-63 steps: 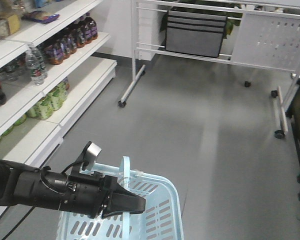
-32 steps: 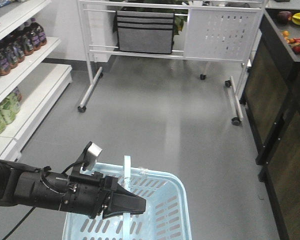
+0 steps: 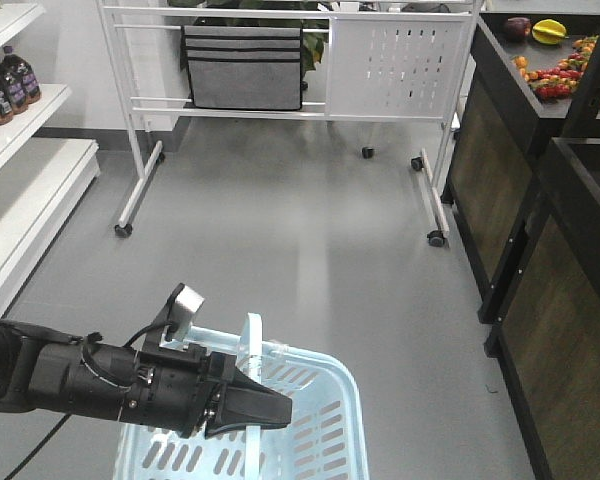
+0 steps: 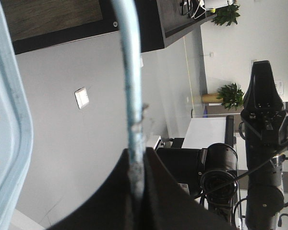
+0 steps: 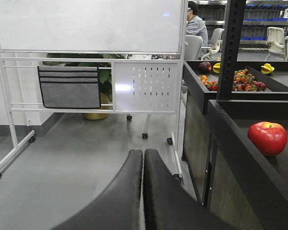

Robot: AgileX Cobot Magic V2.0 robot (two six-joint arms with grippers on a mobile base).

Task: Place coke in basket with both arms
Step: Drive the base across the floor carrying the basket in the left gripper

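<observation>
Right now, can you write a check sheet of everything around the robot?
Surface: grey floor, smooth.
Job's things: basket low in front; coke, nothing seen.
Clutter: small white square on the floor.
Grippers: left gripper shut on the basket's hoop handle; right gripper shut, empty.
Cables: black cable along the left arm.
Surroundings: white rolling rack, fruit stand, shelf of purple-label bottles.

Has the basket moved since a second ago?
Yes. Held by the left gripper, the basket keeps its place in frame, but the white stand and shelves have slid left, so it has swung right, away from the shelves.
</observation>
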